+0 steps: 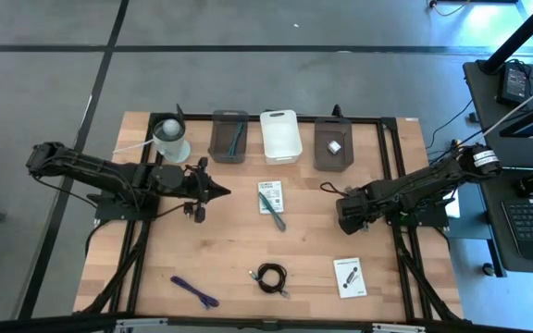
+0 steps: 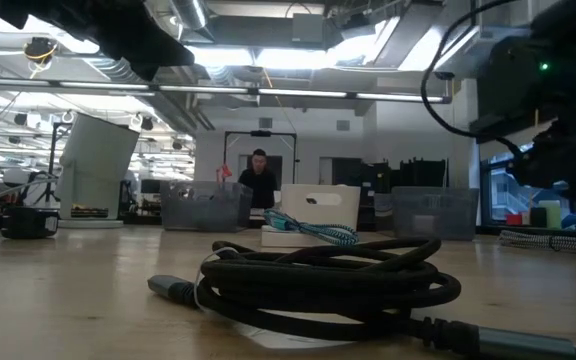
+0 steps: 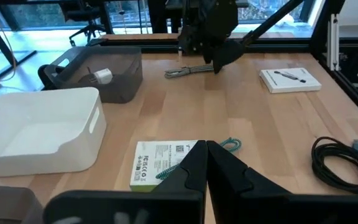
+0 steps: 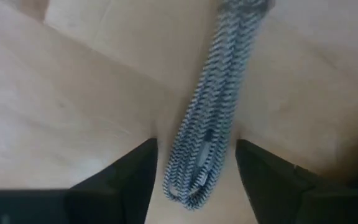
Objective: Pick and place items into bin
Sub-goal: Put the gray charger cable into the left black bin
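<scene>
Fingers of the right gripper stand apart, one on each side of a black-and-white braided cable that lies on the wooden table between them; neither finger visibly presses on it. From above, this gripper sits low at the table's right side, with the braided cable showing just beyond it, toward the bins. Fingers of the left gripper are pressed together with nothing between them; that gripper hovers left of centre, pointing toward a white printed box with a bundled teal cable lying across it.

Along the far edge stand three bins in a row: a grey bin with a teal cable inside, a white bin, and a second grey bin holding a small whitish piece. A white lamp with a round shade stands left of them.

Near the front edge lie a bundled purple cable at the left, a coiled black cable in the middle, and a second white box at the right, all well apart from one another
</scene>
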Robot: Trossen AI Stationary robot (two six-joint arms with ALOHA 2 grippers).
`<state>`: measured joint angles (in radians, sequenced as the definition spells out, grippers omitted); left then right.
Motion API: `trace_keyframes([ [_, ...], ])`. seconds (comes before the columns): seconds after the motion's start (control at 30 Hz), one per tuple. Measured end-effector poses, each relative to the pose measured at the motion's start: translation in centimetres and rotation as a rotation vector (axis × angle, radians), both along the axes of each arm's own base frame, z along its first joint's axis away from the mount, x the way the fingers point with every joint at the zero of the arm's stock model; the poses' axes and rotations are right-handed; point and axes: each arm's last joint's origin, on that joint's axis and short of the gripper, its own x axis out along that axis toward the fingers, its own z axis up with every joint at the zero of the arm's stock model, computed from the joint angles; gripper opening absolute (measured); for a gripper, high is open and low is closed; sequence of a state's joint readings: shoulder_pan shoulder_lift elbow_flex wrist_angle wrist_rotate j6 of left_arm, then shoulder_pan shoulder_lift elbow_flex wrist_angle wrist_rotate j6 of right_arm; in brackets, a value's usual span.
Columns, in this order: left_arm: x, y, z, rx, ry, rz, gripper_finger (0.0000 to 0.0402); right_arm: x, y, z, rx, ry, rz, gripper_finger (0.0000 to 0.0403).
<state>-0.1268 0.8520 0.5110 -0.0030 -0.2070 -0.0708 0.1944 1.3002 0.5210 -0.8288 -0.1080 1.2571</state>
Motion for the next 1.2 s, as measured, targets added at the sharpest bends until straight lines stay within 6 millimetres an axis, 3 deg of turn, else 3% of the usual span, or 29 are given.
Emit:
trace_keyframes([
  [0.1, 0.0, 0.0, 0.0, -0.017, -0.002, 0.011, 0.0003, -0.4, 0.0, -0.6, 0.011, -0.003, -0.018, 0.0231],
  [0.2, 0.0, 0.0, 0.1, -0.034, -0.014, 0.021, 0.0003, -0.4, 0.0, -0.5, 0.010, 0.008, -0.040, 0.0209],
  [0.47, 0.1, 0.4, 0.5, -0.083, -0.074, 0.178, 0.0003, -0.3, 0.0, -0.4, 0.014, -0.002, -0.024, 0.0044],
  [0.63, 0.1, 0.5, 0.5, -0.129, -0.088, 0.214, 0.0002, 0.4, 0.1, 0.8, -0.014, -0.058, -0.005, 0.0041],
  [0.8, 0.2, 0.5, 0.8, -0.183, -0.132, 0.250, 0.0009, 2.4, 0.1, 5.2, -0.135, -0.276, 0.059, 0.0050],
  [0.9, 0.2, 0.6, 1.1, -0.223, -0.179, 0.291, 0.0022, 3.6, 0.1, 9.1, -0.218, -0.457, 0.096, 0.0038],
  [1.07, 0.6, 0.7, 1.5, -0.243, -0.250, 0.343, 0.0060, 5.0, 0.0, 15.0, -0.376, -0.712, 0.234, 0.0038],
  [1.2, 0.9, 0.8, 1.4, -0.259, -0.273, 0.418, 0.0093, 6.5, -0.3, 18.3, -0.518, -0.868, 0.354, 0.0038],
])
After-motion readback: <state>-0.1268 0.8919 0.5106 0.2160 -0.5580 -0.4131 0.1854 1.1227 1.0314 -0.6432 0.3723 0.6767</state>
